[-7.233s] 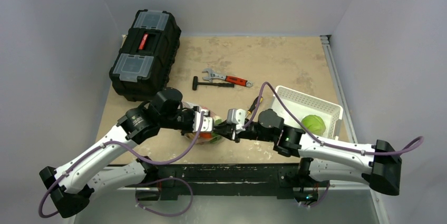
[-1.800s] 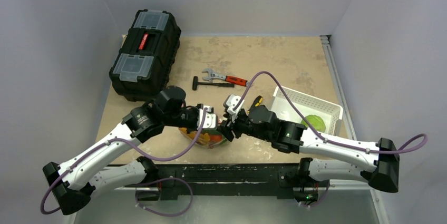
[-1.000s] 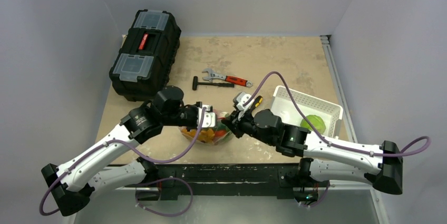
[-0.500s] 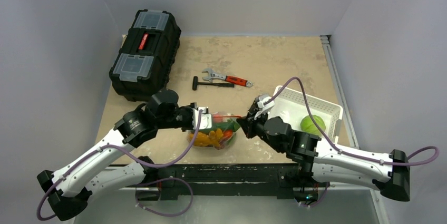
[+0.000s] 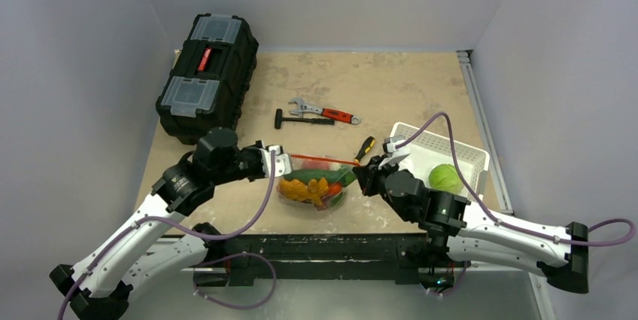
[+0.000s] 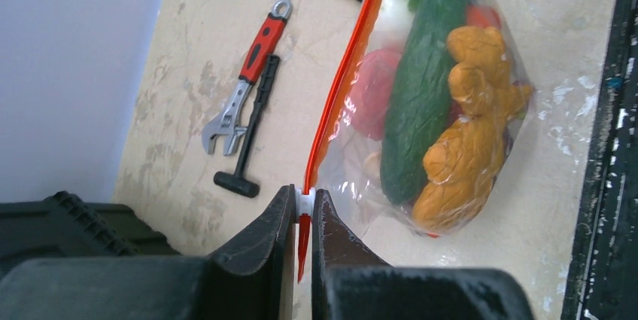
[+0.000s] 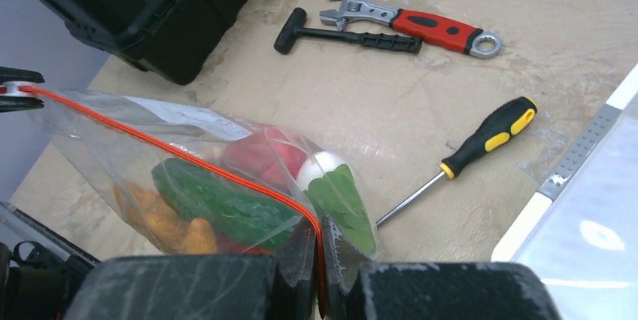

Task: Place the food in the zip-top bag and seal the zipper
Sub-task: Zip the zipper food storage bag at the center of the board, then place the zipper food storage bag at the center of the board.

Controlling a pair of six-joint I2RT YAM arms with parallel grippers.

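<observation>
The clear zip-top bag [image 5: 314,188] hangs from both grippers near the table's front edge, holding the food: a green cucumber [image 6: 417,98], an orange piece [image 6: 470,135], a red piece [image 7: 263,156], a white radish [image 7: 322,169] and a green leaf [image 7: 342,201]. The orange-red zipper [image 5: 323,159] is stretched straight between both grippers. My left gripper [image 6: 304,203] is shut on the white slider [image 6: 305,199] at the strip's left end. My right gripper [image 7: 317,243] is shut on the strip's right end. A leafy green ball [image 5: 446,178] sits in the white basket.
The white slotted basket [image 5: 466,153] stands right of the bag. A yellow-black screwdriver [image 5: 366,147] lies just behind the bag's right end. The red-handled wrench [image 5: 325,112] and a black T-handle tool [image 5: 301,120] lie farther back. A black toolbox [image 5: 208,75] stands back left.
The two grippers have drawn apart, left going left and right going right. The bag, bunched between them before, is now stretched out with the zipper strip taut.
</observation>
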